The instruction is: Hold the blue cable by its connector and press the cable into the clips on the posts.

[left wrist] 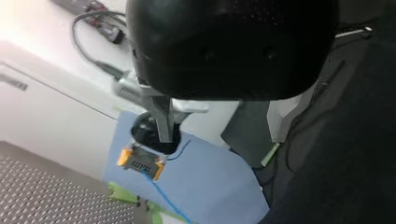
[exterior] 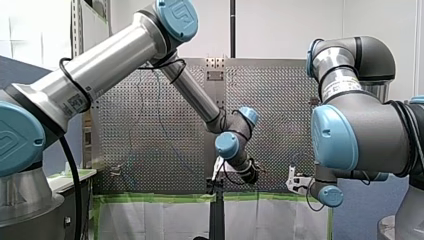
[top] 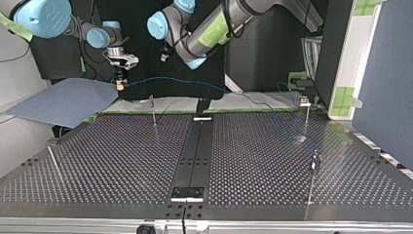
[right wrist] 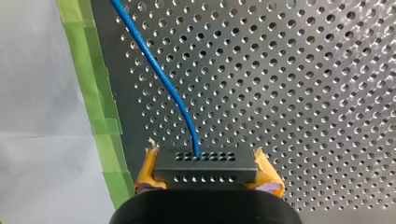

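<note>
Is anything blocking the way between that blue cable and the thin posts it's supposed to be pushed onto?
Nothing visible does. My right pincer holds the connector, and the blue cable hangs free, with only open air between it and the nearest post.

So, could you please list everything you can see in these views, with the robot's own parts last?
perforated table: one, dark metal, fills the top view's lower part.
black strip: one, black, down the table's middle.
posts: four, thin metal, standing apart on the table.
blue cable: one, blue, runs from the connector along the table's far edge.
connector: one, dark grey, between yellow pads.
green tape: strips, green, along the table's edge.
blue-grey sheet: one, beside the table at the top view's left.
my right gripper: one, yellow pads, shut on the connector.
my left gripper: one, dark, by the table's middle edge in the front view.
</note>
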`<state>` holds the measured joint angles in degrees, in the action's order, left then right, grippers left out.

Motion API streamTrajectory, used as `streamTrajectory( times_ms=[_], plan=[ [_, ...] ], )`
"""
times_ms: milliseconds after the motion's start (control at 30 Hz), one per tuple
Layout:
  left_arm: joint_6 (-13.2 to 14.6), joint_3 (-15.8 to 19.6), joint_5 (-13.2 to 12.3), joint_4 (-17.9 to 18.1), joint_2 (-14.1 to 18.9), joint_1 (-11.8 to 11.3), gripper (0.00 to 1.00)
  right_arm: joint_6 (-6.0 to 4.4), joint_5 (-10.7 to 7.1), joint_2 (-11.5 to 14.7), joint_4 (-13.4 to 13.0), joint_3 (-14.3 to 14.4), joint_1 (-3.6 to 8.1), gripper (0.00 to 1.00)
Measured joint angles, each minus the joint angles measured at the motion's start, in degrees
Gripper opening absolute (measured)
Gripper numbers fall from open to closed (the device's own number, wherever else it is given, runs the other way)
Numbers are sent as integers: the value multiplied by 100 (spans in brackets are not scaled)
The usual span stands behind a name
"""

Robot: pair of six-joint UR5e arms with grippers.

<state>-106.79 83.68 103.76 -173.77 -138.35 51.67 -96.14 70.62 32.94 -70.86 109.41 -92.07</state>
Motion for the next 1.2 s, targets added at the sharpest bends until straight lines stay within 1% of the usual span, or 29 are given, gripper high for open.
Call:
streamTrajectory(
  times_ms=[167,233,300,400,567,667,767,967,1067,1200],
  plan=[
    [-222,-243,-243,-244,-40,-232,100,-2,-11,0,-32,-1,-21,0],
    [-238,-330,-329,-330,-100,-318,100,-3,-12,-1,-44,-1,-34,0],
    [-193,-438,-399,-440,-195,-425,100,-3,-12,-1,-53,-2,-43,0],
    [-77,-584,-373,-585,-336,-570,100,-3,-12,-1,-58,-2,-46,0],
    [134,-806,-243,-808,-554,-710,100,-3,-15,0,-61,-2,-49,0],
    [239,-952,-213,-953,-702,-767,100,-5,-18,-1,-72,-7,-53,0],
    [284,-1107,-225,-1108,-857,-808,100,-9,-20,-1,-88,-8,-67,0],
    [288,-1434,-413,-1434,-1175,-830,100,-11,-21,-1,-95,-11,-91,0],
    [244,-1587,-478,-1587,-1253,-833,100,-12,-21,-1,-96,-11,-99,0],
    [204,-1769,-517,-1768,-1279,-848,100,-12,-21,0,-98,-12,-115,0]
  ],
)
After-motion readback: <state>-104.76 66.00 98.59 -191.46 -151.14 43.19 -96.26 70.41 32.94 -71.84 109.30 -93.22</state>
